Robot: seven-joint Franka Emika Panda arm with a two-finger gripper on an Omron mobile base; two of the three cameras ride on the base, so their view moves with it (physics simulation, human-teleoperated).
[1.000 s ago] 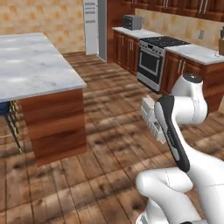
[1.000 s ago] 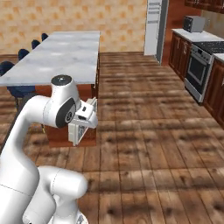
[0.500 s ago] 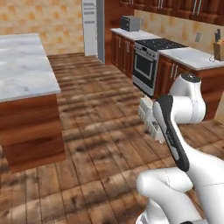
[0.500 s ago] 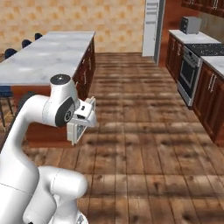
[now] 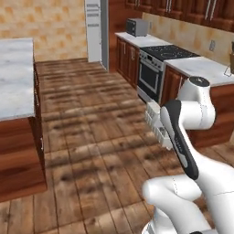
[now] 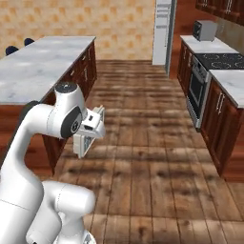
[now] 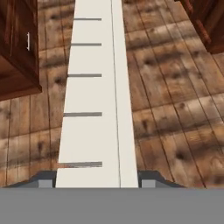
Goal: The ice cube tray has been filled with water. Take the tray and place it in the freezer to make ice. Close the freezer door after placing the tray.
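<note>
The tall grey freezer [image 5: 93, 29] stood open at twelve o'clock, far across the wooden floor [image 5: 91, 132]. The gripper [image 7: 98, 183] was clamped on the pale grid-celled ice cube tray [image 7: 94, 100], carried mid-air; placing and door-closing remained.

Marble-topped island [image 5: 16, 77] left, steel oven range [image 5: 157, 73] and microwave [image 5: 135, 27] right, wood-plank floor [image 5: 96, 137] between.

Home kitchen: stove [image 5: 171, 52], marble island [image 6: 38, 66], wooden cabinets [image 6: 221, 124].
</note>
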